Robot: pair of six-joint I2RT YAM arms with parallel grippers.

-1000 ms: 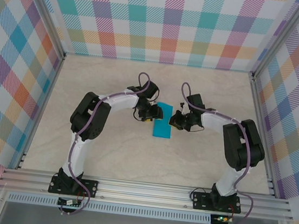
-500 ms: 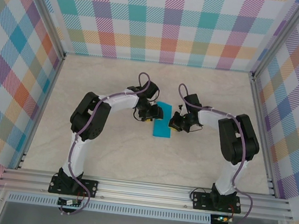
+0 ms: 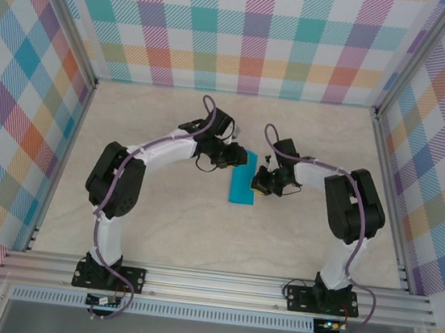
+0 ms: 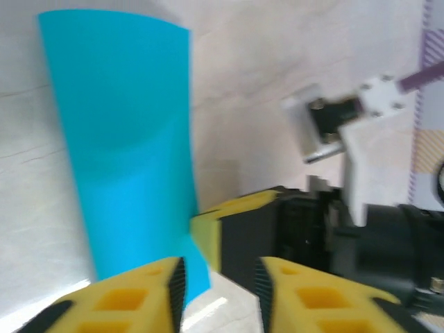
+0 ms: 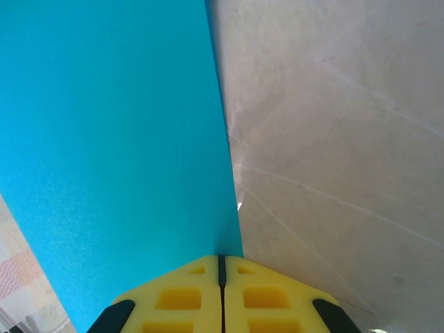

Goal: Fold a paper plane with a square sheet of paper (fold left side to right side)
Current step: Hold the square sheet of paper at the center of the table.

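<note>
fold-in-half step, judged near its end: the square sheet of paper (image 3: 243, 187) lies doubled as a narrow strip on the bench (image 3: 158, 224). my right hand (image 5: 222, 267), fingers together, sits at its long edge. my left hand (image 4: 218, 281), fingers apart, is at a corner. next move, likely: press the crease flat without shifting the layers.

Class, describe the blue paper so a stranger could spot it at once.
Start at the beige table inside checked walls. Near its middle, between left gripper and right gripper, lies a narrow teal-blue paper. It is the only flat, plain-coloured thing there.
</note>
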